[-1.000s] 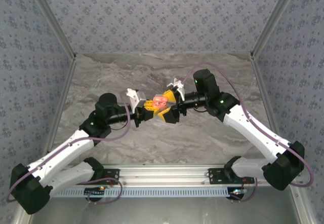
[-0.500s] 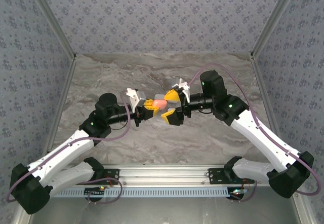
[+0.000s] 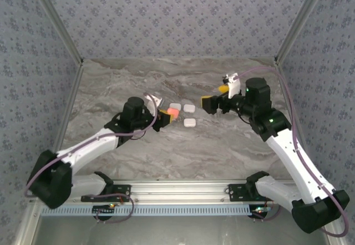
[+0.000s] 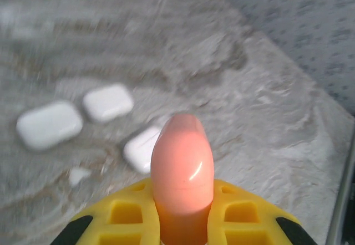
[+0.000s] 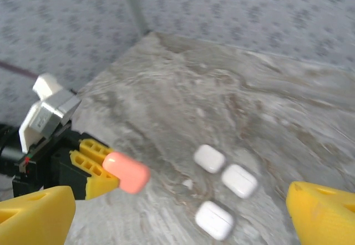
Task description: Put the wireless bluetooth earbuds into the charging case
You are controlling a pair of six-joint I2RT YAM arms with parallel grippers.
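Left claw (image 4: 182, 198) pinches the pink case (image 4: 182, 159) between its yellow fingers (image 4: 125, 214). The case's rounded end sticks out past the tips, and its lower part is hidden between them. We cannot read a lid seam on it or see inside.

Right claw (image 5: 180, 198) is spread wide and holds nothing. In its wrist view the two yellow tips sit at the bottom corners, the rest cut off by the frame. It hangs above the table (image 3: 111, 84), well apart from the pink case.

Three white cases (image 3: 189, 107) lie on the marble just beyond the pink case, near one another but not touching. Their lids look shut, though both wrist views are blurred.

The small white patch on the table beside the white cases is a marking in the marble.
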